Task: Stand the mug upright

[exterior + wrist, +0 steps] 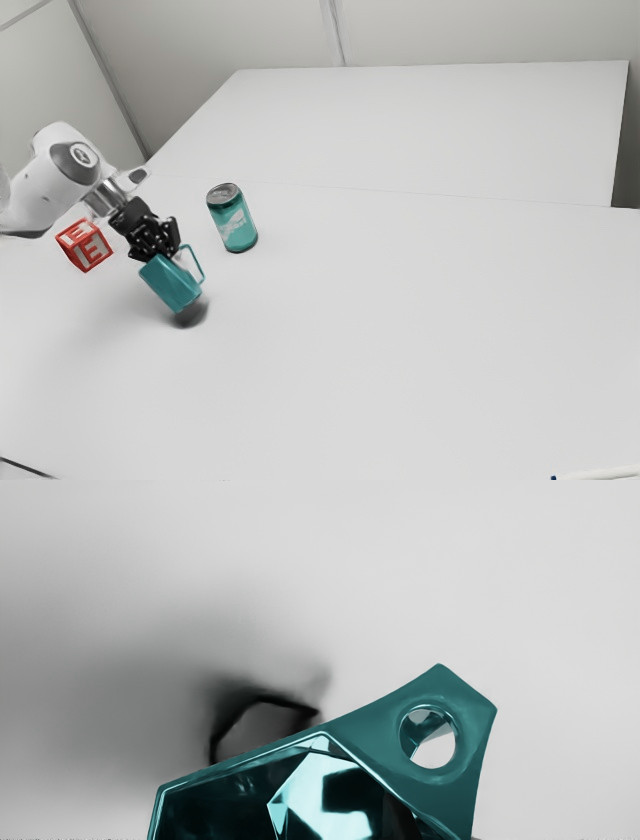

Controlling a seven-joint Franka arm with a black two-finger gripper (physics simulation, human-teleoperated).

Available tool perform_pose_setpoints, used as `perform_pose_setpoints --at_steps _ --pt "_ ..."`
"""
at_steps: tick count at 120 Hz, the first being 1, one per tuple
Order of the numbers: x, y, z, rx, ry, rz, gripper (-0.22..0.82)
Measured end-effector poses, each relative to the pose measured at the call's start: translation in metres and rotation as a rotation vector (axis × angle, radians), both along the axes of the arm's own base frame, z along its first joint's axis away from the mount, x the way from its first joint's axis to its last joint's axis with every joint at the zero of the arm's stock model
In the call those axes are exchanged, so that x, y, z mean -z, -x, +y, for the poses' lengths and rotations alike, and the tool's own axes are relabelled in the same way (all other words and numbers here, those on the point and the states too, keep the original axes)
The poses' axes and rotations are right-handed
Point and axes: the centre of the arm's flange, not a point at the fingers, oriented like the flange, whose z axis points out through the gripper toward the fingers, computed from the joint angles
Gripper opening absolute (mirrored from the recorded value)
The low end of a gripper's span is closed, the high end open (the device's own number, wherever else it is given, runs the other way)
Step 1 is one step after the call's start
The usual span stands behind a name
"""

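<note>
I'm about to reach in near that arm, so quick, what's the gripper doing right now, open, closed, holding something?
Gripper: closed, holding the teal mug at a tilt.

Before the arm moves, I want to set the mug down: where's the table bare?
The wide table stretch from the can to the exterior view's right, short of the white item at the bottom edge. Crowded: around the gripper, tilted mug, can and red block.
</note>
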Motion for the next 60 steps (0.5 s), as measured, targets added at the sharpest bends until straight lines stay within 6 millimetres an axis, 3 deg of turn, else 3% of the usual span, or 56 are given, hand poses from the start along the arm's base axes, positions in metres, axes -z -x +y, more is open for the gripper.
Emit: perform_pose_setpoints --at_steps 20,34,60 --pt "-0.033 -0.020 -0.094 0.216 -0.264 0.001 -0.18" --pt "-0.045 -0.008 -0.150 0.301 -0.435 -0.035 -0.18" --pt "-0.042 0.024 -0.226 0.328 -0.605 -0.139 -0.18"
